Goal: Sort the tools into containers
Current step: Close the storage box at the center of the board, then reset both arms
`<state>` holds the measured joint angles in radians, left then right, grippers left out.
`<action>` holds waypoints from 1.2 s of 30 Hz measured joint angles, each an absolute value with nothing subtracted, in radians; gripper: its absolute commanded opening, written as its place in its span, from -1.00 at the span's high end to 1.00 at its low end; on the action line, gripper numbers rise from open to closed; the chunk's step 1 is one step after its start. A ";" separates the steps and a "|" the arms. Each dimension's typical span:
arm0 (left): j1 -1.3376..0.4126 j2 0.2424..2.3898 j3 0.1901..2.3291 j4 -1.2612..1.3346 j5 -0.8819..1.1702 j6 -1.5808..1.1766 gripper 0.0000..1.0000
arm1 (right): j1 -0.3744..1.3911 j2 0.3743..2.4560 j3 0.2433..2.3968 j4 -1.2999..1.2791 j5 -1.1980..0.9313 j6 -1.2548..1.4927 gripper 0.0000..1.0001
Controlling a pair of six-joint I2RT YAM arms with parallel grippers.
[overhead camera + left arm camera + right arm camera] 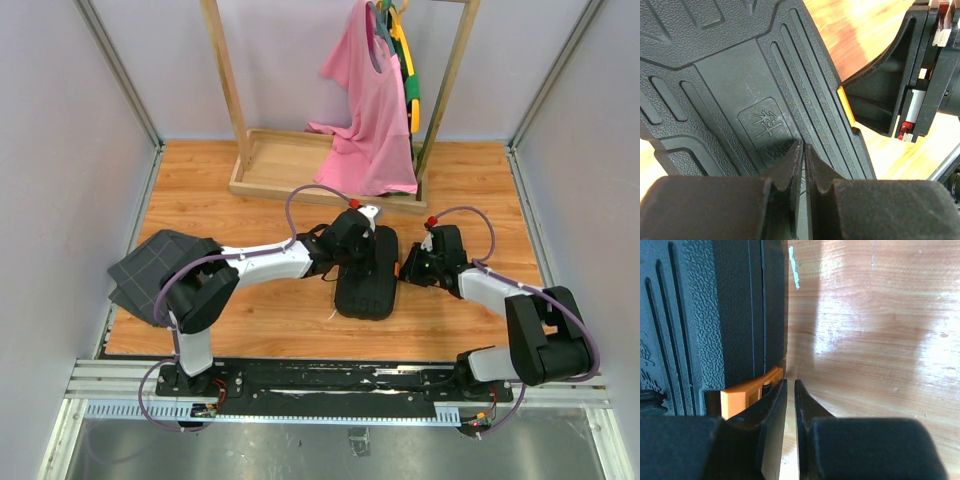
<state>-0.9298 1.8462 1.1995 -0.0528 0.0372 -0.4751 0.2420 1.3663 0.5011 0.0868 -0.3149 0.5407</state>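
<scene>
Tool case (pixel 365 290): closed, lying flat in middle of wooden table (pixel 260 320) | right gripper (pixel 791 382): fingers almost together, nothing between, tips just beside orange latch (pixel 747 392) on right side of case | left gripper (pixel 802 145): fingers together, tips at case lid | far: pink shirt (pixel 370 110) on wooden rack (pixel 232 100)

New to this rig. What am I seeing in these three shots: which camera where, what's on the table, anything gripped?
Two robot arms are bolted at the near edge of a wooden table. The wide shot looks down from above and behind them; each close-up comes from a wrist camera. A closed black tool case lies mid-table, dark grid-patterned fabric at the left, a wooden rack with a pink shirt behind. The left end effector sits shut over the case; the right end effector, also shut, is beside the orange latch. Neither holds anything.
</scene>
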 measured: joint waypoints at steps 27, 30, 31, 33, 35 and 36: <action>-0.916 1.451 1.070 -0.135 -0.304 -0.446 0.10 | 0.256 0.604 0.607 -0.305 0.095 0.371 -0.76; -0.916 1.335 1.015 -0.123 -0.391 -0.441 -0.11 | 0.256 0.513 0.613 -0.324 0.106 0.343 -0.88; -0.916 1.295 0.992 -0.121 -0.416 -0.439 -0.16 | 0.256 0.486 0.613 -0.328 0.106 0.336 -0.91; -0.916 1.205 0.931 -0.105 -0.476 -0.440 -0.33 | 0.256 0.434 0.613 -0.341 0.106 0.327 -0.99; -0.916 1.114 0.867 -0.093 -0.531 -0.443 -0.51 | 0.256 0.390 0.612 -0.347 0.106 0.318 -0.97; -0.916 1.076 0.839 -0.087 -0.553 -0.445 -0.58 | 0.256 0.366 0.607 -0.348 0.106 0.316 -0.97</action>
